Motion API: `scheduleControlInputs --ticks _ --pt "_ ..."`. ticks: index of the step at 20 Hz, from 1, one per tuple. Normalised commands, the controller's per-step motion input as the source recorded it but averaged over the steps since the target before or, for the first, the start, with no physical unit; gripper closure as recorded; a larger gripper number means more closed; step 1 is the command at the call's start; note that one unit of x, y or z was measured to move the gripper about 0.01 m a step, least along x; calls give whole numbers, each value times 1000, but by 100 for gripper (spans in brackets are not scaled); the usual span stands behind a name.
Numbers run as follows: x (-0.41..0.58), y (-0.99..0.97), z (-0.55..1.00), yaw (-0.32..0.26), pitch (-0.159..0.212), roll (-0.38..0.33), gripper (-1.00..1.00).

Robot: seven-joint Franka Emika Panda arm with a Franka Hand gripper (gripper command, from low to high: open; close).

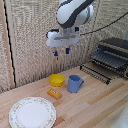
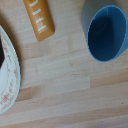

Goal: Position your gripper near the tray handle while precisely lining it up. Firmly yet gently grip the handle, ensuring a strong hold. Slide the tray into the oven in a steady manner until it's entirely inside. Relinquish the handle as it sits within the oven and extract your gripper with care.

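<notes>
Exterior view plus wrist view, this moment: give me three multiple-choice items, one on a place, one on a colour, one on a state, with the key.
1. Where is the gripper?
A. in the air above the table, apart from the tray
B. closed around the tray handle
C. inside the oven

2. What colour is the mug?
A. red
B. blue
C. white

3. How does the tray stand with the oven?
A. fully inside, door shut
B. lying on the plate
C. drawn out in front of the open oven

Key: 1 A, the blue-tipped claw hangs over the yellow bowl, well toward the exterior view's left of the tray handle. 2 B, both views show a blue mug. 3 C, the bars of the rack stick out ahead of the oven's front.
</notes>
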Motion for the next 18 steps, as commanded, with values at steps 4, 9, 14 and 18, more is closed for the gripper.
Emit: scheduleControlInputs --ticks 4,9,14,18 --pt "15 -201 -26 54 17 -265 -100" --pt "45 -324 0 47 2 -351 -100" --pt "77 -291 -8 51 1 -355 -100" --pt "71 -286 -126 103 0 -329 -100"
